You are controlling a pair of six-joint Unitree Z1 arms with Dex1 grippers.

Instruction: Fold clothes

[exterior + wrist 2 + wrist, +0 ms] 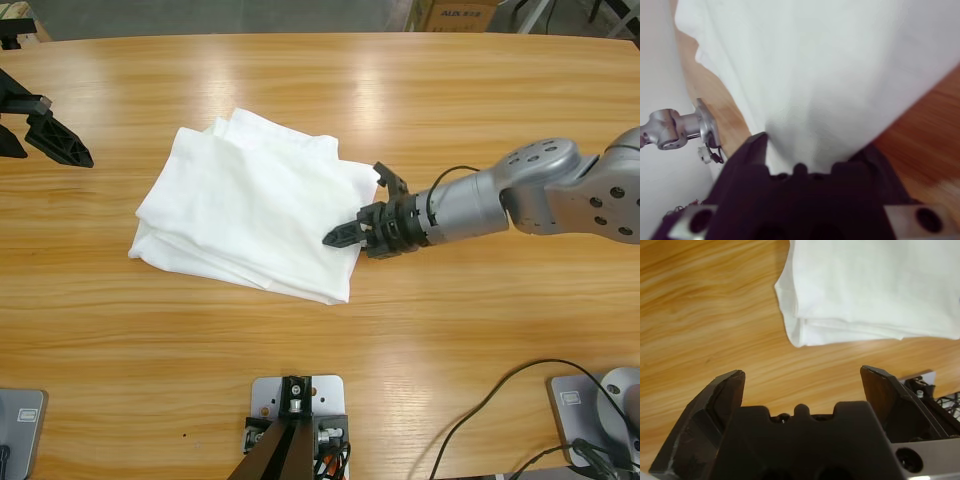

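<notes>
Left gripper (45,135): parked at 9 o'clock, jaws spread wide, nothing held, well apart from your T-shirt (250,205).

T-shirt: mid-table, already a layered rectangle. You probably have only tidying left.

Right gripper (365,210): jaws open, straddling the T-shirt's 3 o'clock edge. Cloth lies between them in the wrist view, grip not closed.
</notes>
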